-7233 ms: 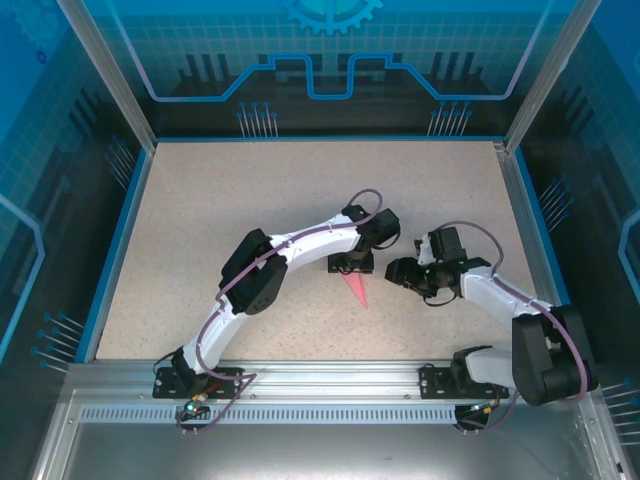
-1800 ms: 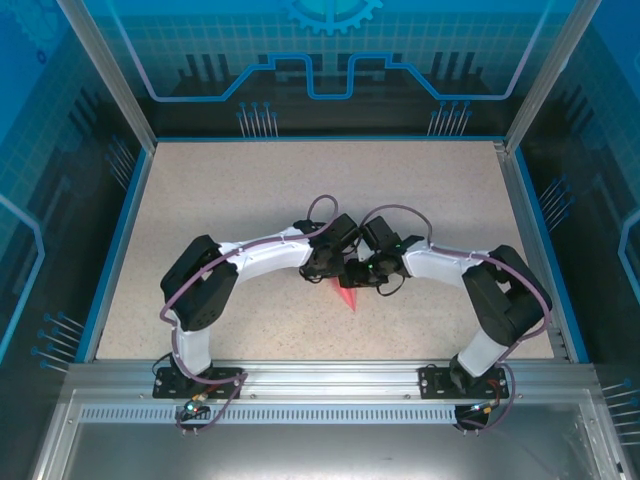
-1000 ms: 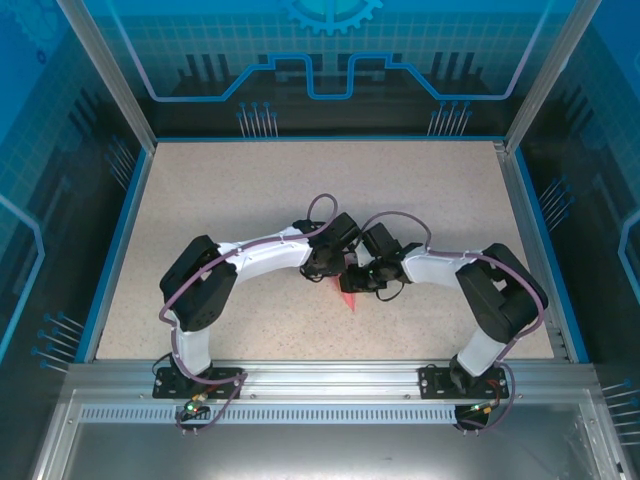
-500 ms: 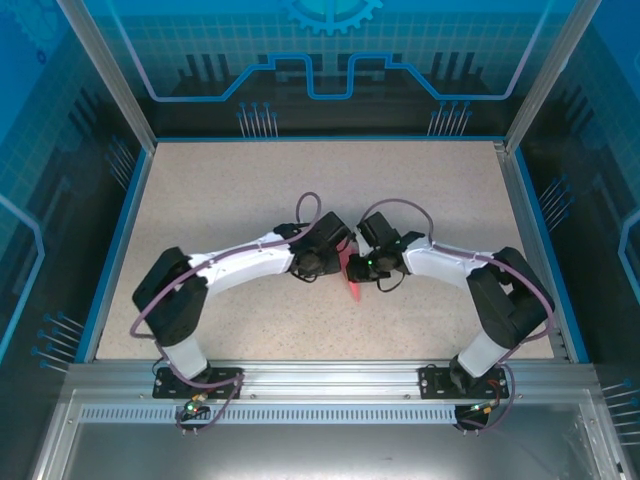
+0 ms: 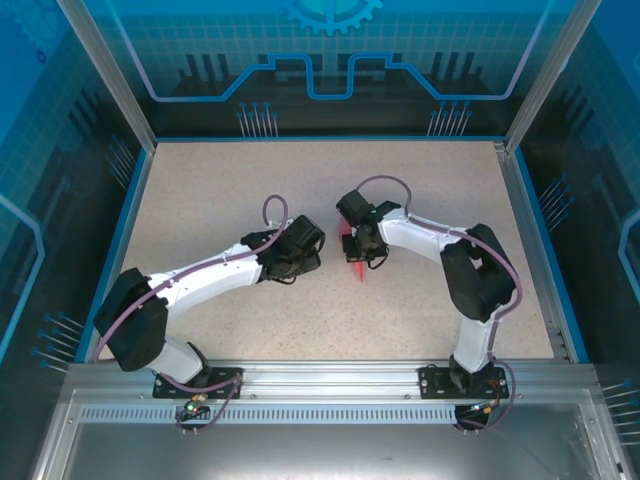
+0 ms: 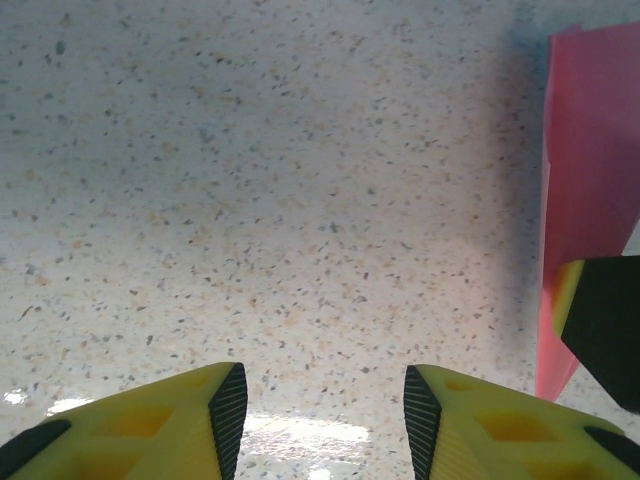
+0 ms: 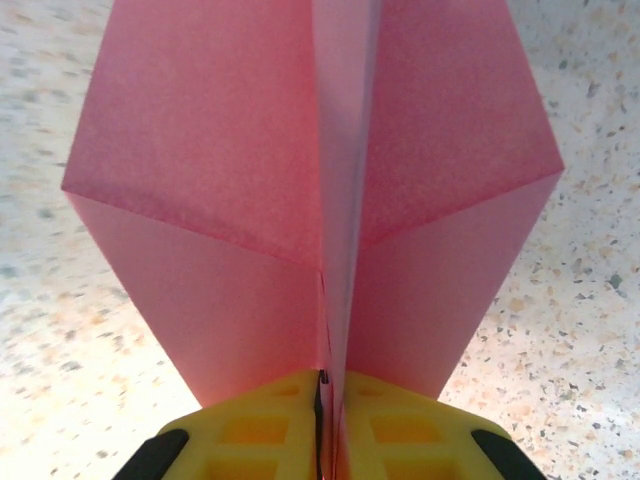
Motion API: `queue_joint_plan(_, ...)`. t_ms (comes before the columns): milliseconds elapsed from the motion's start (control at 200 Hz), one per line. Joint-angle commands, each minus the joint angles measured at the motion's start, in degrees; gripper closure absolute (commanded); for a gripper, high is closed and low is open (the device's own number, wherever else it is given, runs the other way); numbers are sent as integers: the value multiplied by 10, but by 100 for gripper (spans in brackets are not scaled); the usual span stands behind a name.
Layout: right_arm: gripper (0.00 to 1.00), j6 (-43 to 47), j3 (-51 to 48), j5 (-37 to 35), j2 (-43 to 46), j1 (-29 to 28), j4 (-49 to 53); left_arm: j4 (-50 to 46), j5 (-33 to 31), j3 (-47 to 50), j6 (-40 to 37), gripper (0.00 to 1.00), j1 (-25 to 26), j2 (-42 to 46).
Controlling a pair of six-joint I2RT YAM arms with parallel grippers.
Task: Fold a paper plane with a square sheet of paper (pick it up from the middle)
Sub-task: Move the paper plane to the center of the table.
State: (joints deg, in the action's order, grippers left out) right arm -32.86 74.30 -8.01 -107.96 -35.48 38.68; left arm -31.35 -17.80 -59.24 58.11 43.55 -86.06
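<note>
Now, late stage by my reading. Just right of centre in the overhead view, the paper plane (image 7: pixel 320 180) is already a pointed dart, with a centre crease and two wings spread to either side. On the right gripper (image 7: pixel 322 410) the jaws are pinched shut on that centre crease, at the bottom of its wrist view. On the left gripper (image 6: pixel 318 400) the jaws stand partly open and hold nothing, over bare tabletop (image 6: pixel 250 200), with the pink paper at the right edge of that view. Folding looks essentially done. Probably left: set the plane down and release it. Crease sharpness: cannot tell.
</note>
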Motion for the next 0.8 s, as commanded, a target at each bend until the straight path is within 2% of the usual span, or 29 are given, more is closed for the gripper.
queue_joint_plan(0, 87, -19, 32, -26, -24, -14, 48, -1, -14, 9, 13, 52, -3, 17)
queue_joint_plan(455, 81, -28, 32, -12, -93, -20, 37, -1, -9, 10, 12, 51, -7, 5)
queue_joint_plan(795, 82, -33, 90, -28, -84, -12, 68, -4, -9, 5, 12, 51, -7, 1)
